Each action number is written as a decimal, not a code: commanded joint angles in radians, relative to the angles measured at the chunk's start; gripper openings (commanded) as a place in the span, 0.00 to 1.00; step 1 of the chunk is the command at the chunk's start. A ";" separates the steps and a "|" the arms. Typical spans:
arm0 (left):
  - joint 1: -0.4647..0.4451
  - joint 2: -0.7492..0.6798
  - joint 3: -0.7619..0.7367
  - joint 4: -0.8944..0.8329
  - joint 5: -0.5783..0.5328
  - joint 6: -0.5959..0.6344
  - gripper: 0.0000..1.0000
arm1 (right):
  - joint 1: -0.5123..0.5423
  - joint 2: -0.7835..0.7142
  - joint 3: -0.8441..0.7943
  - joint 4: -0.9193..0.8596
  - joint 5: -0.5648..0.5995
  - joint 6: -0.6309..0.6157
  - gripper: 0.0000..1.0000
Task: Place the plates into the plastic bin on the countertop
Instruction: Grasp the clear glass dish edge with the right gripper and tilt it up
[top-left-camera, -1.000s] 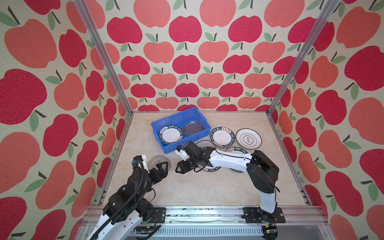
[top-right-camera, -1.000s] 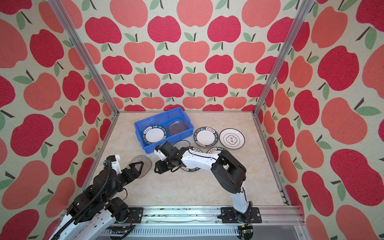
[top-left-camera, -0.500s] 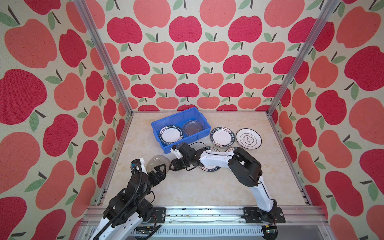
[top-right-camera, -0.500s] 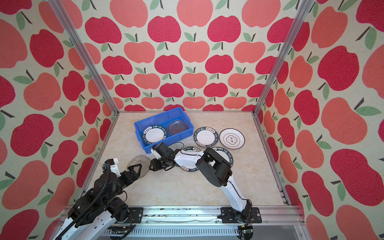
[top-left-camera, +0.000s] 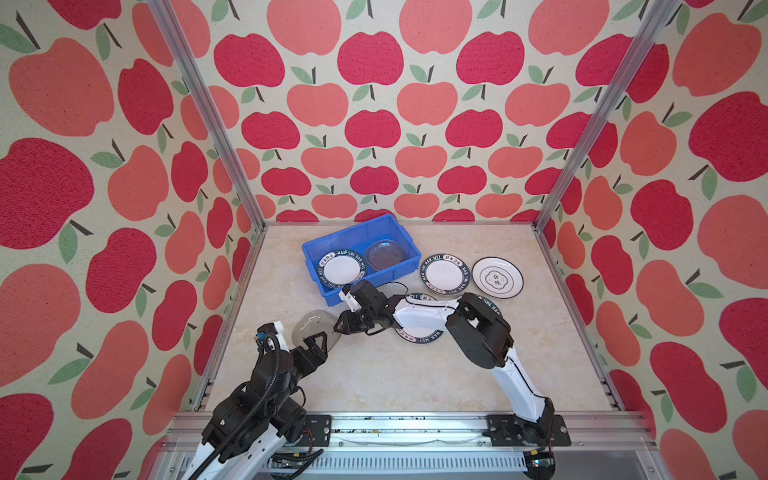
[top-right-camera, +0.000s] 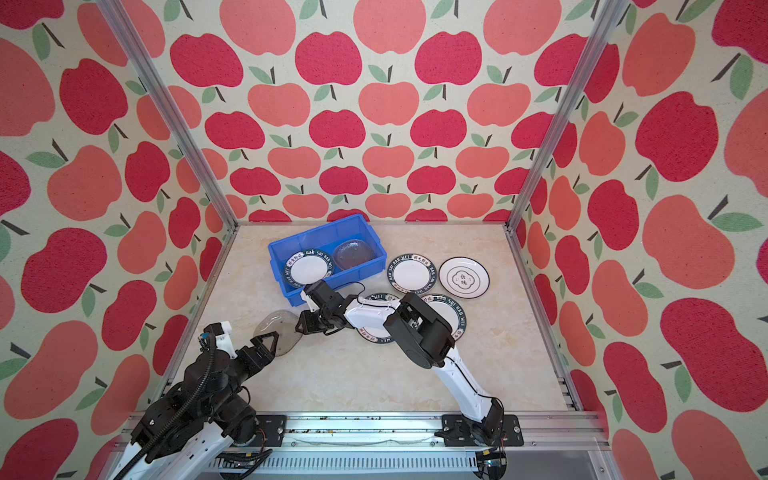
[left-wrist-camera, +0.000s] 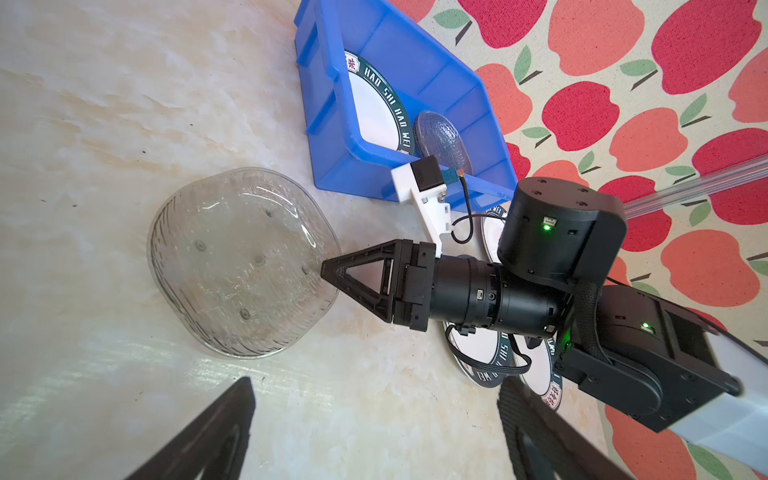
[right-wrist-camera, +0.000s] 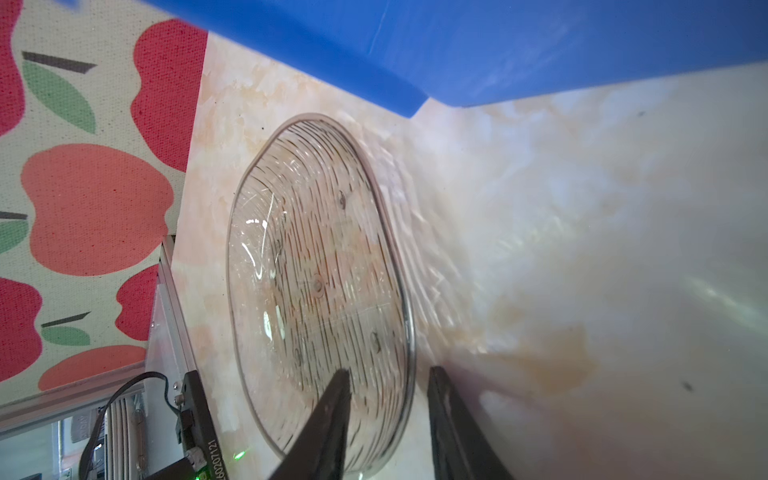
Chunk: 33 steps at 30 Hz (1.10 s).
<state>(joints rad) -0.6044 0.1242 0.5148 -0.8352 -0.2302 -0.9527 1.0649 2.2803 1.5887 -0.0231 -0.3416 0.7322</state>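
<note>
A translucent glass plate (top-left-camera: 312, 330) (left-wrist-camera: 241, 262) lies flat on the countertop (top-left-camera: 395, 374), left of the middle. My right gripper (top-left-camera: 338, 328) (right-wrist-camera: 388, 374) reaches across to it. Its jaws straddle the plate's rim (right-wrist-camera: 409, 332) with a gap still on both sides, so it is open. My left gripper (top-left-camera: 316, 341) (left-wrist-camera: 374, 395) hovers open at the plate's near edge, holding nothing. The blue plastic bin (top-left-camera: 353, 226) (left-wrist-camera: 332, 62) holds a green-lettered plate (top-left-camera: 340, 270) and a glass plate (top-left-camera: 384, 253).
Right of the bin lie a green-lettered plate (top-left-camera: 444, 274) and a black-ringed plate (top-left-camera: 496, 278). Two more lettered plates (top-left-camera: 419, 334) (top-left-camera: 488, 305) lie partly under my right arm. The bin's front wall (right-wrist-camera: 457, 41) is close beside the right gripper. Aluminium rails frame the counter.
My right gripper has slid a little left to the glass plate's rim. The left gripper shifted slightly by the plate's near edge.
</note>
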 joint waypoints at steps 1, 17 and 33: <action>-0.003 -0.012 0.016 -0.034 -0.023 0.004 0.94 | -0.002 0.034 0.031 -0.008 0.012 0.014 0.31; -0.004 -0.008 0.039 -0.059 -0.034 0.018 0.90 | 0.000 -0.026 -0.032 -0.005 0.060 0.014 0.08; -0.004 0.160 0.087 0.082 0.094 0.163 0.88 | -0.027 -0.383 -0.233 -0.216 0.058 -0.199 0.00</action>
<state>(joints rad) -0.6044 0.2623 0.5755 -0.8242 -0.2028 -0.8608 1.0573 1.9808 1.3796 -0.1455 -0.2516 0.6365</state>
